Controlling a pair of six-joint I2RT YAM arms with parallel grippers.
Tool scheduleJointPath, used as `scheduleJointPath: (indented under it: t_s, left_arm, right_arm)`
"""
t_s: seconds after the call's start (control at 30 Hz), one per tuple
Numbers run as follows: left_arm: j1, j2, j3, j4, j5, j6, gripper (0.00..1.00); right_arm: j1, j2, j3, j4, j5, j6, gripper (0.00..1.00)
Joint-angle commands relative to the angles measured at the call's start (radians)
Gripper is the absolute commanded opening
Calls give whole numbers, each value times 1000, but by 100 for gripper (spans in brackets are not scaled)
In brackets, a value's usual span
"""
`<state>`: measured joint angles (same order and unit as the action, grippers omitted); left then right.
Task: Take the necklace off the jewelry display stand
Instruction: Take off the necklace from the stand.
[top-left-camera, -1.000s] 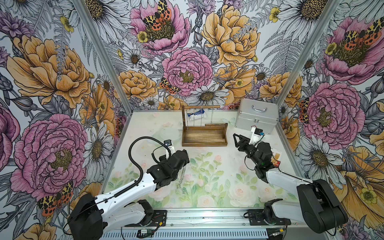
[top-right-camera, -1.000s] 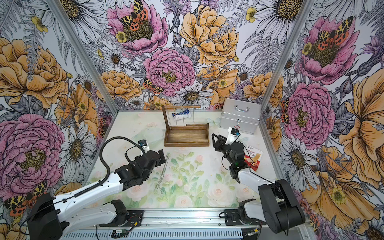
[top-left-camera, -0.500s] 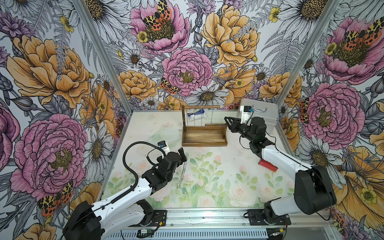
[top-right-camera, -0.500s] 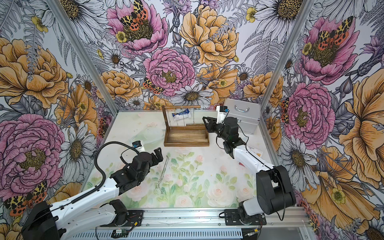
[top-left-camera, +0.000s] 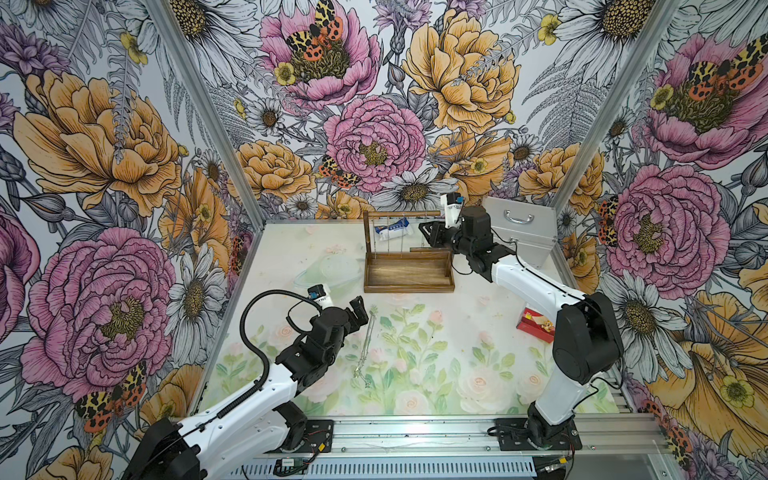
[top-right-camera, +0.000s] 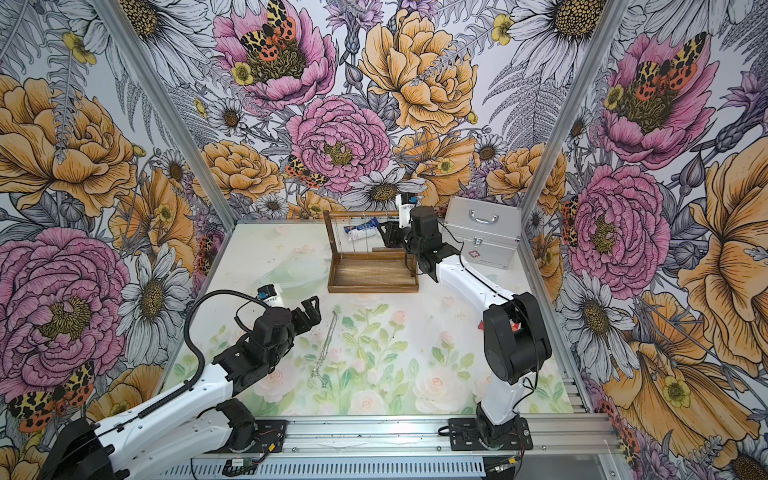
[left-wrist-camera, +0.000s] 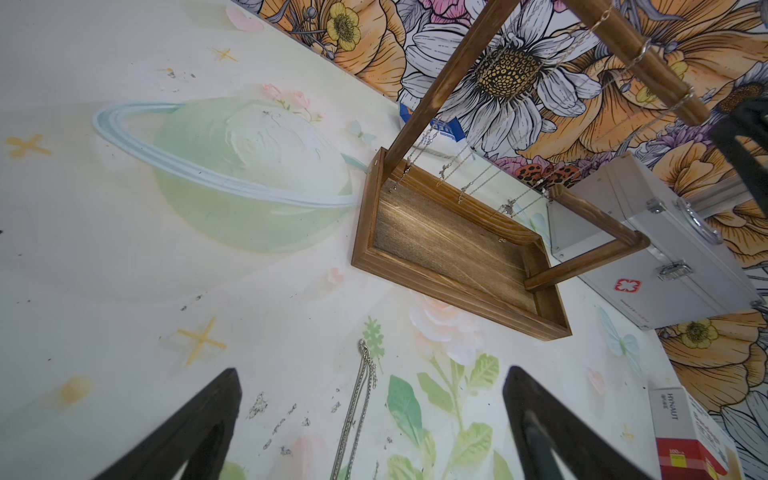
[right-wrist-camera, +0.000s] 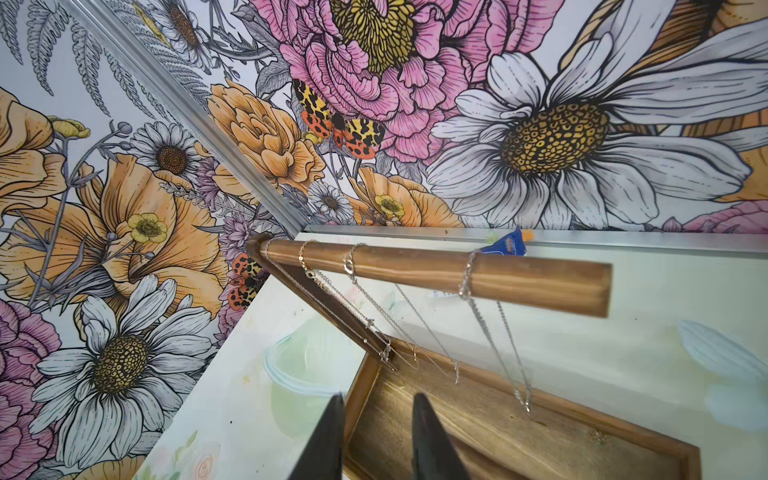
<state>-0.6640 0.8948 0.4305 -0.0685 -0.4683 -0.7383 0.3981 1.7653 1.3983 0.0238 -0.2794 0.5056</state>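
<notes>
Wooden jewelry display stand (top-left-camera: 407, 288), silver chains (right-wrist-camera: 467, 278) | left jaws wide | right jaws narrow

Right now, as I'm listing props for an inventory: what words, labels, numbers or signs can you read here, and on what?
"HYNAUT": on the white side of the red and white box.
Red cross sign, no words: on the front of the silver case.
Small red print beside that cross: too small to read.
Print on the box's red part: too small to read.
Print on the blue and white packet: blurred, unreadable.
</notes>
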Motion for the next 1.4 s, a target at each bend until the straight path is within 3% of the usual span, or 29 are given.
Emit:
scheduleJointPath:
  t_s: [0.0, 0.6, 1.37]
  left_arm:
    - [8, -16, -13, 35, 25, -16, 99]
    - [23, -5, -17, 45, 45, -23, 99]
    - [37, 18, -15, 59, 75, -20, 99]
  right_arm:
    - [-2, 34, 53, -55, 85, -12, 29]
    - [-7, 146, 192, -114, 155, -48, 25]
    - [-2, 190, 255, -120, 178, -66, 9]
